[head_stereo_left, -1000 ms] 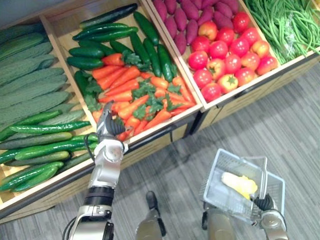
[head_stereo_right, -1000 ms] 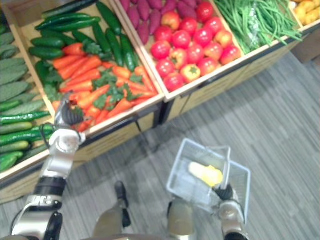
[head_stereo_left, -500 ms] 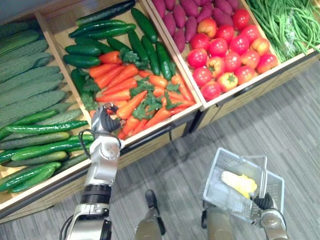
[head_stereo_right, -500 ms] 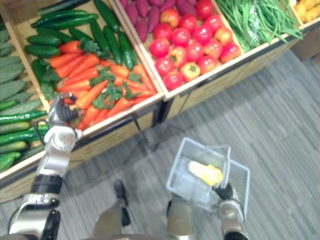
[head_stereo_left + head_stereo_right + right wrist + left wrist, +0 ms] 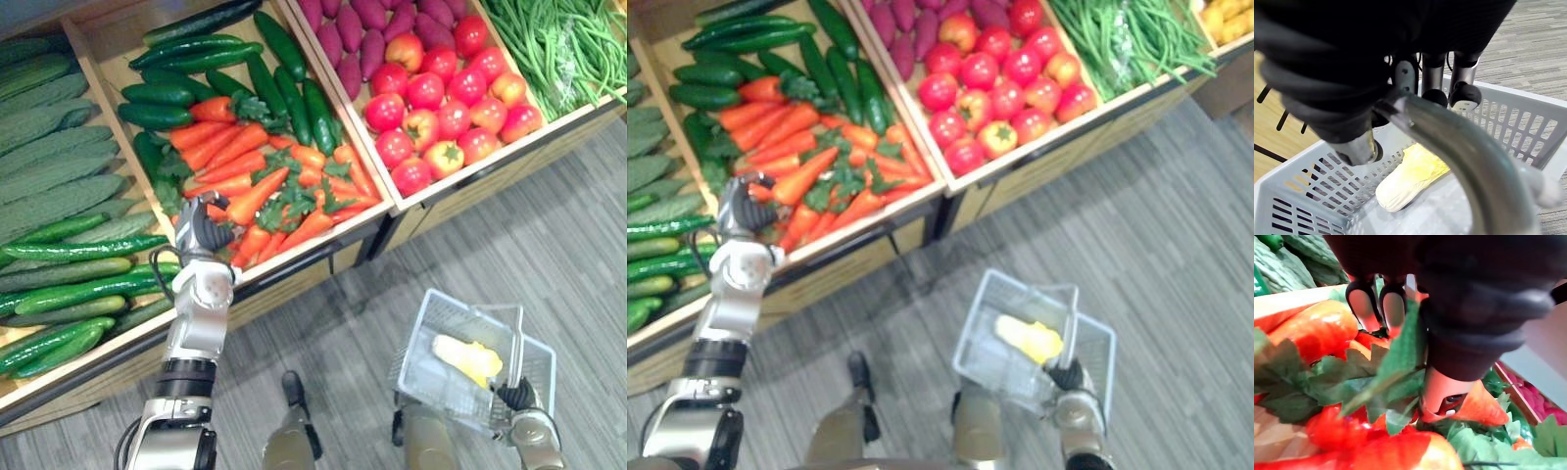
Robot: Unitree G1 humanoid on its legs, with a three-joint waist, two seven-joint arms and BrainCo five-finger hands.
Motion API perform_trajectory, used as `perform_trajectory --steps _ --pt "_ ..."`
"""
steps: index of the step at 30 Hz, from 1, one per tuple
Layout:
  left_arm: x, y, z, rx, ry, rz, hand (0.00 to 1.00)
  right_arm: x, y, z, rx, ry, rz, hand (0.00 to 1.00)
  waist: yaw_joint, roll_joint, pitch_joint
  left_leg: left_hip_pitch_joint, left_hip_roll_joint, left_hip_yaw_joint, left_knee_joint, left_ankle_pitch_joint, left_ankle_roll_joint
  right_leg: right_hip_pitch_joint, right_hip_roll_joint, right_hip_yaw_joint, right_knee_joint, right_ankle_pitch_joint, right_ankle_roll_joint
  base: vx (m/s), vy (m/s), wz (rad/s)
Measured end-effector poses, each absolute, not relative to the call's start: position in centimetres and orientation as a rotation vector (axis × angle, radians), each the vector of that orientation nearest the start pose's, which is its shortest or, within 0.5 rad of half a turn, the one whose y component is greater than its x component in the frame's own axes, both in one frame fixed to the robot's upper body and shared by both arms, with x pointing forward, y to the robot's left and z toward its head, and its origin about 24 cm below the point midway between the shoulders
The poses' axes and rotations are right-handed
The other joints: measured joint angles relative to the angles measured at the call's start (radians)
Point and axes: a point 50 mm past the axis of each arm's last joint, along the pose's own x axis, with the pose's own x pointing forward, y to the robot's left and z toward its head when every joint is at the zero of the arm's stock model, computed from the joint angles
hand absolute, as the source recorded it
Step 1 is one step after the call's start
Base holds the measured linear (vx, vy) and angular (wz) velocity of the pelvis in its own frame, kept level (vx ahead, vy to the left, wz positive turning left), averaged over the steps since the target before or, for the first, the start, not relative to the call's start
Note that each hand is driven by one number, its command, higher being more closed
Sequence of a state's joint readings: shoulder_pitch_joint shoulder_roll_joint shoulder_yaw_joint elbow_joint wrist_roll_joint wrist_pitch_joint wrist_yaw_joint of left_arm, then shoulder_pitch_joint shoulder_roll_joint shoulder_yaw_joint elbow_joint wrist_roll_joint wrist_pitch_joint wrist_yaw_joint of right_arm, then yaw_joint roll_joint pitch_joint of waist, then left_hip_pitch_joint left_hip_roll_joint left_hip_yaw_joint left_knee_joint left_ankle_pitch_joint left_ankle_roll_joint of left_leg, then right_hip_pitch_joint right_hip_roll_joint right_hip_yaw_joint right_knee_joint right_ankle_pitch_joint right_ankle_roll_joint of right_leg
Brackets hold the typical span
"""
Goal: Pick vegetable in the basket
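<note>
Orange carrots (image 5: 257, 196) with green tops fill the front of a wooden bin. My left hand (image 5: 201, 230) reaches over the bin's front edge into them. In the left wrist view its fingers (image 5: 1364, 303) and thumb (image 5: 1442, 391) are curled round a carrot (image 5: 1312, 328) and its leaves. At the lower right, my right hand (image 5: 519, 397) is shut on the metal handle (image 5: 1459, 161) of a pale grey plastic basket (image 5: 446, 318), which hangs above the floor. A yellow napa cabbage (image 5: 468, 357) lies inside the basket.
Dark cucumbers (image 5: 176, 96) lie behind the carrots, with long cucumbers and bitter gourds (image 5: 59, 176) in the bin to the left. Sweet potatoes (image 5: 377, 20), tomatoes (image 5: 441, 103) and green beans (image 5: 563, 44) fill bins to the right. Grey floor (image 5: 549, 255) lies in front of the stand.
My left hand has pushed a little farther into the carrots and its fingers have curled shut there. The right hand and basket have stayed as they were.
</note>
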State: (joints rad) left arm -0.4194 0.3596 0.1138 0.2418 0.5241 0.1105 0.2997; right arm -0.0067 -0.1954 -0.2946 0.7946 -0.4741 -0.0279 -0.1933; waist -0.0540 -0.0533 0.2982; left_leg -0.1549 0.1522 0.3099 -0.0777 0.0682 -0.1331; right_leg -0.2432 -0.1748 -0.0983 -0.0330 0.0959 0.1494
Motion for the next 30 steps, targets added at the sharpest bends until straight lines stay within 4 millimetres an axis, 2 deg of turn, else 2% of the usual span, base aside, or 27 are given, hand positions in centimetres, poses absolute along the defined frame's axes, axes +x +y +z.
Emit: perform_trajectory --steps 9,15,22,25,30 --pt "31.0 25.9 16.4 0.768 -0.343 0.595 1.0 17.2 -27.3 -9.7 -0.591 0.742 -0.338 1.0 0.002 0.0 0.0 0.0 0.0 -0.003 0.0 0.0 0.0 0.002 0.0 -0.002 0.0 0.0 0.0 0.0 0.0 0.0" --pt "29.6 26.6 16.4 0.762 -0.369 0.639 1.0 17.2 -27.4 -9.8 -0.591 0.746 -0.337 1.0 0.004 -0.001 -0.003 0.0 0.0 -0.008 0.007 0.001 0.001 0.008 -0.001 -0.005 0.0 0.0 0.0 0.0 0.0 0.01" --pt "28.1 25.9 16.9 0.775 -0.464 0.601 1.0 16.8 -27.5 -9.9 -0.62 0.759 -0.325 1.0 0.019 0.0 -0.033 0.011 0.001 -0.018 0.012 0.001 0.001 0.026 -0.002 -0.012 0.0 0.0 0.0 0.0 0.002 0.03" --pt "27.9 25.4 17.1 0.787 -0.486 0.566 1.0 16.6 -28.3 -9.6 -0.648 0.76 -0.329 1.0 0.028 0.001 -0.048 0.034 0.0 -0.019 0.01 0.001 0.001 0.048 -0.002 -0.014 -0.001 0.0 0.0 0.0 0.004 0.01" --pt "27.2 25.1 18.0 0.859 -0.546 0.507 1.0 17.1 -30.4 -8.2 -0.743 0.725 -0.328 1.0 0.03 0.01 -0.086 0.044 -0.001 -0.021 0.01 0.001 0.001 0.06 -0.003 -0.014 -0.002 0.001 0.003 -0.01 0.004 0.0"
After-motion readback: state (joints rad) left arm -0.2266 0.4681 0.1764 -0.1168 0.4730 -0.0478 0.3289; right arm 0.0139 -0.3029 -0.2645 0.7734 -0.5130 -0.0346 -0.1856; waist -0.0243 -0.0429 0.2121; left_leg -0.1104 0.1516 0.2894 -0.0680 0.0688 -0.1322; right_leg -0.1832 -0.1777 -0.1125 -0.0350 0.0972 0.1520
